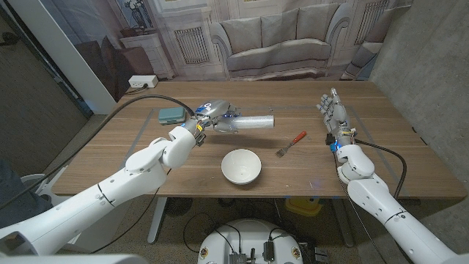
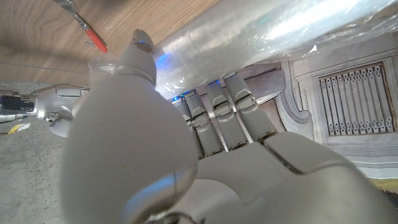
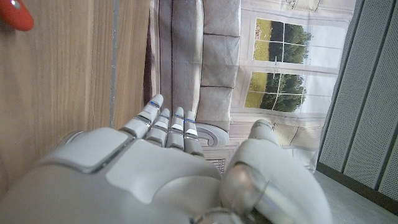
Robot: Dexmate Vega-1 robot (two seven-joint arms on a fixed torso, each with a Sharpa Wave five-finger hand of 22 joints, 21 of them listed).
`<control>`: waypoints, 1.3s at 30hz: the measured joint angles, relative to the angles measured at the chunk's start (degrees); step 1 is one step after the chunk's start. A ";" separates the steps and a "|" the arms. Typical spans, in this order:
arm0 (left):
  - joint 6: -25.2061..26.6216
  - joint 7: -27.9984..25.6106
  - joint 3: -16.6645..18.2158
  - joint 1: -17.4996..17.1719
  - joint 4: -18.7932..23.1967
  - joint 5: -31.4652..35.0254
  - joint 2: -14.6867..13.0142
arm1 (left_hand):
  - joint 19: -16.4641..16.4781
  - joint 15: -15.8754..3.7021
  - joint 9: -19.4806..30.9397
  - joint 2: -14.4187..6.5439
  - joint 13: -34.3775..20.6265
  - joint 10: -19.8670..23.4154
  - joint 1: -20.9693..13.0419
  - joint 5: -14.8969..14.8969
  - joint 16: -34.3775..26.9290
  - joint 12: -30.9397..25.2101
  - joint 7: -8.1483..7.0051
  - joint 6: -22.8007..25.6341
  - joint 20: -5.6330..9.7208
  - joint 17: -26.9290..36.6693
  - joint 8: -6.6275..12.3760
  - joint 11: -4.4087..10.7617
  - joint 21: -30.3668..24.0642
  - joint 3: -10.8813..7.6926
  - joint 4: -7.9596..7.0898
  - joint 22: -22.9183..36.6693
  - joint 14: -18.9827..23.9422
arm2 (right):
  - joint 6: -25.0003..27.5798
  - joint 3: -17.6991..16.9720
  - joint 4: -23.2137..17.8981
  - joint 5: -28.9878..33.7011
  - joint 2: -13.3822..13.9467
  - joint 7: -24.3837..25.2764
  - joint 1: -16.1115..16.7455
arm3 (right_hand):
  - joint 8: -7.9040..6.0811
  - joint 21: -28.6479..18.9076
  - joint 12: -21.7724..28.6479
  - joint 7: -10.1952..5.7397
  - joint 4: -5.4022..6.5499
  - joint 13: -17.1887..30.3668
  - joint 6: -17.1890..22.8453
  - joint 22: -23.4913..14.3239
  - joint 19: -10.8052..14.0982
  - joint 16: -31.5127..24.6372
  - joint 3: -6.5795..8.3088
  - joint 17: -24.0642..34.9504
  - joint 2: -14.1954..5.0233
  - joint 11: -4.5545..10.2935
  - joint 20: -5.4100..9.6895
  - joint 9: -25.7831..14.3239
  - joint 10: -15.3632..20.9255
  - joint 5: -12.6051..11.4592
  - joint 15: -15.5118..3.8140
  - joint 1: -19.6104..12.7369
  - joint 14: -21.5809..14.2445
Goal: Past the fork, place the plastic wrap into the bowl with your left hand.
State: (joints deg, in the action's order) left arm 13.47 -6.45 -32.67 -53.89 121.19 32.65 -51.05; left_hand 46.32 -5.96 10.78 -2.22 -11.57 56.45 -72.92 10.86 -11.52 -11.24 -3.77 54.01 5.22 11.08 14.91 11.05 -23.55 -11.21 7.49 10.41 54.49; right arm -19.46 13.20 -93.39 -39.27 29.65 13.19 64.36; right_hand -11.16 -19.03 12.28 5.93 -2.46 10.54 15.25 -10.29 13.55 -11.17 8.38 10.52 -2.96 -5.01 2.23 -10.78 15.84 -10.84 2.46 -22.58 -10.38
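Plastic wrap, a clear roll, is being held lengthwise in the left robot hand, whose fingers are wrapping round its near end in the left wrist view; the roll is lying level and is well clear of the tabletop. It is being held behind the white bowl, toward the far side, and well apart from it. The red-handled fork is lying to the right of the bowl, between it and the right robot hand, which is held edge-on in the air above the right of the tabletop, fingers straight and apart, holding nothing. A teal box is resting just left of the gripping hand. Assessment: the pickup is appearing complete; the transfer is outstanding. The roll is still needing to travel toward the robot and be lowered into the bowl, then released. The roll is looking longer than the bowl is wide, so it is likely to be resting across or tilted against the rim.
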 measured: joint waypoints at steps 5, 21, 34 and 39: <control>-2.35 0.12 1.28 -0.69 0.36 -0.83 -1.20 | 0.00 0.10 0.01 0.00 -0.02 0.01 0.00 0.00 0.01 0.12 -0.21 0.21 0.00 0.24 -0.18 0.02 0.00 0.00 0.00 0.00 0.10 | 0.05 -0.15 -1.05 0.55 -0.01 0.93 0.72 | 0.00 0.40 0.00 0.00 0.00 0.00 0.00 0.00 0.00 0.00 0.00 0.00 0.00 0.00 0.00 0.00 0.00 0.00 0.00 0.00 0.00; -8.70 1.21 6.41 -4.70 3.17 -1.98 -5.77 | 0.00 0.09 0.01 -0.05 -0.04 0.13 0.05 -0.03 0.02 0.22 -0.21 0.22 0.00 0.27 -0.18 0.13 0.00 0.00 0.00 0.14 0.10 | -0.06 -0.27 -3.17 2.40 -0.53 3.42 2.25 | 0.00 0.64 0.00 0.00 0.00 0.00 0.00 0.01 0.21 0.00 0.00 0.00 -0.01 0.00 0.22 0.00 0.00 0.00 0.00 -0.01 0.00; -12.21 2.19 9.85 -7.96 5.33 -2.40 -8.07 | 0.00 0.08 0.01 -0.04 -0.01 0.20 0.04 -0.06 0.22 0.28 -0.21 0.21 0.00 0.26 -0.18 0.20 0.00 0.00 0.00 0.14 0.09 | -0.03 -0.07 -3.69 2.92 -0.85 3.84 2.38 | 0.00 0.64 0.00 0.00 -0.16 0.00 0.00 0.01 0.21 0.00 -0.16 0.00 -0.23 0.00 0.22 0.00 0.00 0.00 -0.01 -0.23 0.00; -13.12 2.44 11.09 -9.25 6.15 -2.56 -8.69 | 0.00 0.23 0.02 -0.04 -0.01 0.21 0.04 -0.17 -0.19 0.28 -0.21 0.22 0.00 0.24 -0.18 0.21 0.00 0.00 0.00 0.13 0.25 | 0.11 0.02 -3.72 2.99 -0.93 3.85 2.22 | 0.00 0.64 0.00 0.00 -0.16 0.00 0.00 0.02 0.21 0.00 -0.16 0.00 -0.23 0.00 0.22 0.00 0.00 0.00 -0.01 -0.23 0.00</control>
State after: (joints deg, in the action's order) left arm 0.35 -4.01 -21.58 -63.14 127.34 30.09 -59.74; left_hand 46.32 -5.73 10.80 -2.27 -11.57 56.66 -72.87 10.69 -11.71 -10.96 -3.98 54.23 5.22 11.32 14.73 11.26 -23.55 -11.21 7.49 10.54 54.74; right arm -19.35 13.22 -97.11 -36.27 28.72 17.03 66.58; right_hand -11.16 -18.39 12.28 5.93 -2.62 10.54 15.25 -10.27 13.76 -11.17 8.23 10.51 -3.19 -5.01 2.45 -10.78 15.85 -10.84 2.45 -22.81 -10.38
